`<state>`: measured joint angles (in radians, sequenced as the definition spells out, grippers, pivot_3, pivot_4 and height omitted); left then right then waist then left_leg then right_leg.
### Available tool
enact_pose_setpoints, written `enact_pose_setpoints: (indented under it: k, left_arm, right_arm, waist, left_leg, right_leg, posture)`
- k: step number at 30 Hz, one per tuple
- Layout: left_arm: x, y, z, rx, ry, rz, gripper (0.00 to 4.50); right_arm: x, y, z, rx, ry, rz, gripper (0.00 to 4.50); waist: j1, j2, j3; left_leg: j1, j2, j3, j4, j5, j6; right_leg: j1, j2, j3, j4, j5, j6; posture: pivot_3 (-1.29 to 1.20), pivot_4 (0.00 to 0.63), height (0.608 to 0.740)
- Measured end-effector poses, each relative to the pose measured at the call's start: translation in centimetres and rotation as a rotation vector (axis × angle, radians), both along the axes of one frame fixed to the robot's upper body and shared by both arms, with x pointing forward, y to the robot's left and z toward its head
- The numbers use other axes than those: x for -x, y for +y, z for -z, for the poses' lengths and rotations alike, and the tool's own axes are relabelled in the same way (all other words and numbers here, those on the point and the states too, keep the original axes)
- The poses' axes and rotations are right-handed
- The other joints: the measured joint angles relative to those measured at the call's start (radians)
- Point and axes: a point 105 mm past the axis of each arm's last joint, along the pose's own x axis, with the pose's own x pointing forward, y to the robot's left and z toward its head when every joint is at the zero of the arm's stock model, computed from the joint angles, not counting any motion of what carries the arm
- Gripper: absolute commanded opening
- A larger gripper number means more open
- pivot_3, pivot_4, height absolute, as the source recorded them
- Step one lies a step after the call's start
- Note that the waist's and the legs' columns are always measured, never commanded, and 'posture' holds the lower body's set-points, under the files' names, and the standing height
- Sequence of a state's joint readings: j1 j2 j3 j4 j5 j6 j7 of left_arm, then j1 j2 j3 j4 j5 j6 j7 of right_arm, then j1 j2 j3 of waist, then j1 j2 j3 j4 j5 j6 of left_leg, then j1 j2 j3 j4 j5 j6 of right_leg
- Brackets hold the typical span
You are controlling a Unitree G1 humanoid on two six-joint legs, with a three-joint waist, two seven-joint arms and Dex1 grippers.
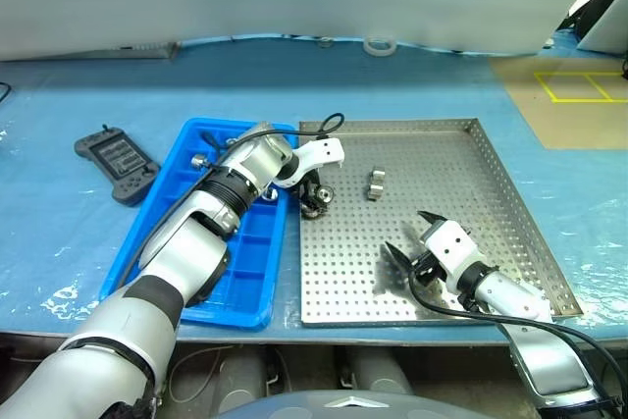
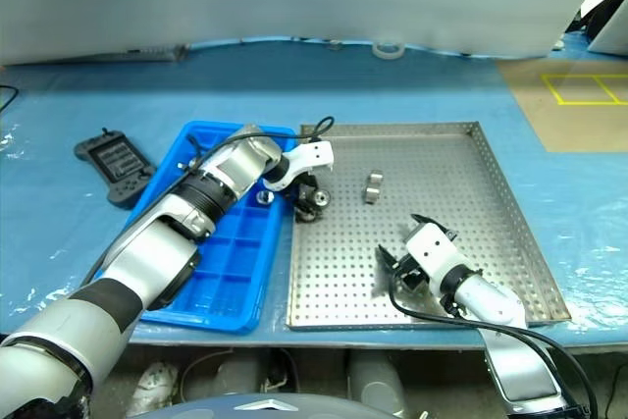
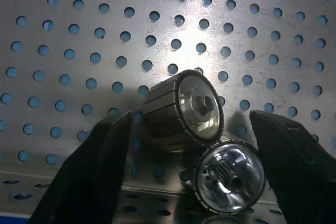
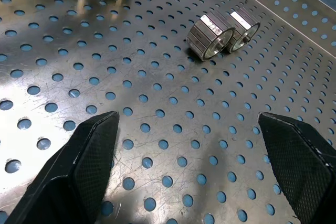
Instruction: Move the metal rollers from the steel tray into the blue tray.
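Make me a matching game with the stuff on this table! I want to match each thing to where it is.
Things:
1. pair of rollers between the left gripper's fingers
2. black handheld device
3. roll of tape
4. right gripper

Places:
A. on the blue cover, left of the blue tray
B. at the far edge of the table
C. on the steel tray, near its left rim
D. over the near part of the steel tray, holding nothing

Pairs: 1-C, 2-A, 3-B, 4-D
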<state>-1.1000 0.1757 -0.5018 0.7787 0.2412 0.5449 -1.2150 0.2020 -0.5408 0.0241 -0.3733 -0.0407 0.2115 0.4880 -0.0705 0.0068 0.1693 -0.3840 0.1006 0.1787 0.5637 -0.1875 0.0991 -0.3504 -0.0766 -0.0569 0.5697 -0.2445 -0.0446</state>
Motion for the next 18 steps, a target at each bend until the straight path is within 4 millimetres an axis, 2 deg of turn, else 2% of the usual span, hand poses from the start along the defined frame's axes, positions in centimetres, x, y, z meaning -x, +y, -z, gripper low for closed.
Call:
enact_pose_setpoints:
  k: [3,5,11,14,16,18]
  left_arm:
    - [0.1,0.0,0.2,0.002,0.004,-0.001,2.93]
    - [0.2,0.2,0.3,0.002,0.008,0.003,2.60]
    - [0.3,0.2,0.4,0.019,0.009,-0.005,2.60]
    - [0.7,-0.1,-0.5,0.113,0.075,-0.008,2.60]
    - [1.4,-0.3,-0.4,0.176,0.145,0.012,2.60]
    - [2.5,-0.9,-0.8,0.261,0.241,0.046,2.60]
  right_arm:
    - [0.0,0.0,0.1,0.000,0.000,0.005,4.50]
    - [0.0,0.0,0.1,0.001,0.000,0.005,4.50]
    - [-0.1,0.0,0.0,0.002,-0.002,0.003,4.50]
    - [-0.1,0.0,0.0,-0.004,-0.005,-0.001,4.50]
    - [-0.3,0.1,-0.4,-0.009,-0.013,-0.005,4.50]
    - [-0.9,0.4,-1.2,-0.032,-0.023,-0.020,4.50]
  waist:
    - [0.001,0.001,-0.001]
    - [0.000,0.002,-0.002]
    - [-0.001,0.004,-0.004]
    - [-0.001,0.004,-0.004]
    - [-0.001,0.002,-0.002]
    - [-0.002,-0.001,0.001]
  left_leg:
    - [0.000,0.000,0.000,0.000,0.000,0.000]
    - [0.000,0.000,0.000,-0.001,0.000,0.000]
    - [0.000,0.000,0.000,-0.002,-0.002,-0.001]
    - [-0.002,0.000,0.000,-0.002,-0.002,-0.002]
    - [-0.007,0.000,0.000,-0.003,-0.002,-0.002]
    - [-0.021,0.000,0.000,-0.002,-0.002,-0.001]
  right_leg:
    - [0.000,0.000,0.000,0.000,0.000,0.000]
    - [0.000,0.000,0.000,-0.001,0.000,0.001]
    - [0.000,0.000,0.000,-0.003,-0.001,0.002]
    - [-0.002,0.000,0.000,-0.003,-0.002,0.003]
    - [-0.006,0.000,0.000,-0.003,-0.001,0.002]
    - [-0.019,0.000,0.000,-0.001,0.004,-0.006]
  posture:
    - [-0.39,0.150,0.740]
    - [-0.38,0.150,0.740]
    - [-0.38,0.150,0.740]
    - [-0.37,0.150,0.740]
    - [-0.37,0.150,0.740]
    - [-0.36,0.150,0.740]
